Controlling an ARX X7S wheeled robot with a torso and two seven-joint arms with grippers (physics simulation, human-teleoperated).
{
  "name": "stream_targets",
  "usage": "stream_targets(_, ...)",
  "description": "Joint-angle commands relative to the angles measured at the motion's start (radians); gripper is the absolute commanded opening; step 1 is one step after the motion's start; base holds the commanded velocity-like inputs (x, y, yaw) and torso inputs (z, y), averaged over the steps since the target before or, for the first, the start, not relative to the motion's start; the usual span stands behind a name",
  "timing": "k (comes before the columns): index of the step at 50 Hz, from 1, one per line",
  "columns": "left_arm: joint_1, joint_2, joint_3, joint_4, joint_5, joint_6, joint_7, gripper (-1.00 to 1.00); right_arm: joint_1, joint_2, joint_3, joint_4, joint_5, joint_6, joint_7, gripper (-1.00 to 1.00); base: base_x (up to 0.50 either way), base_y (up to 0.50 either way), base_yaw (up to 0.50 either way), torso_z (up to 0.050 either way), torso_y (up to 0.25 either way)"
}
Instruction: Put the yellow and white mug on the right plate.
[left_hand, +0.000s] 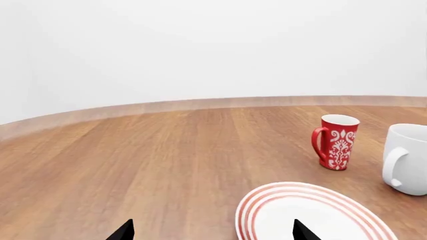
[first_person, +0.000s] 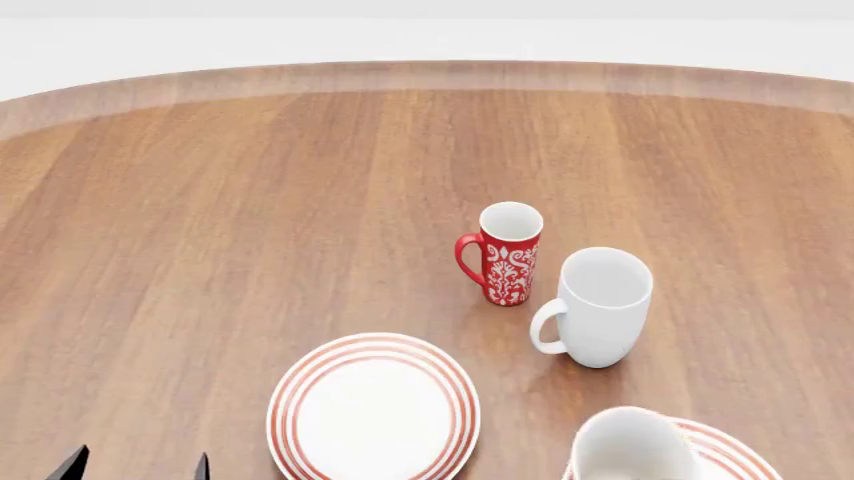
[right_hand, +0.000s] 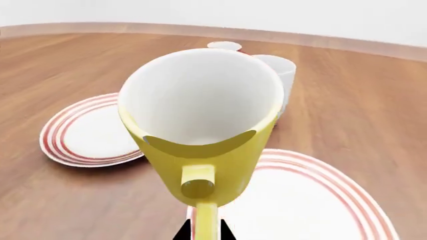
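The yellow and white mug (right_hand: 203, 130) fills the right wrist view, yellow outside and white inside, held by its loop handle. My right gripper (right_hand: 205, 234) is shut on that handle and holds the mug over the right plate (right_hand: 313, 200). In the head view the mug's white inside (first_person: 630, 447) shows at the bottom edge, over the right plate's rim (first_person: 734, 450). My left gripper (left_hand: 210, 232) is open and empty, its fingertips low at the bottom left of the head view (first_person: 134, 468), beside the left plate (first_person: 374, 408).
A slim red patterned mug (first_person: 507, 253) and a taller all-white mug (first_person: 598, 306) stand upright behind the plates; both show in the left wrist view, the red mug (left_hand: 335, 142) and the white mug (left_hand: 408, 159). The left plate (left_hand: 313, 215) lies by my left fingertip. The wooden table (first_person: 227, 220) has a curved far edge.
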Motion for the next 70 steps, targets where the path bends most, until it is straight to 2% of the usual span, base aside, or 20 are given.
stream_targets(1,0.001,-0.002,0.006,0.0,-0.001,0.003,-0.001,1.0,0.031,-0.014,0.042,0.004,0.037,0.053,0.072,-1.0,0.0,0.0,0.0,0.0,0.0)
stream_targets(22,-0.002,-0.005,0.012,-0.006,-0.004,0.006,-0.005,1.0,0.108,-0.037,0.028,0.033,0.059,0.099,0.084,-1.0,0.0,0.0,0.0,0.0,0.0)
stream_targets(70,-0.007,-0.012,0.024,-0.013,-0.012,0.012,-0.016,1.0,0.189,-0.111,0.035,0.366,0.044,0.019,0.02,-1.0,0.0,0.0,0.0,0.0,0.0)
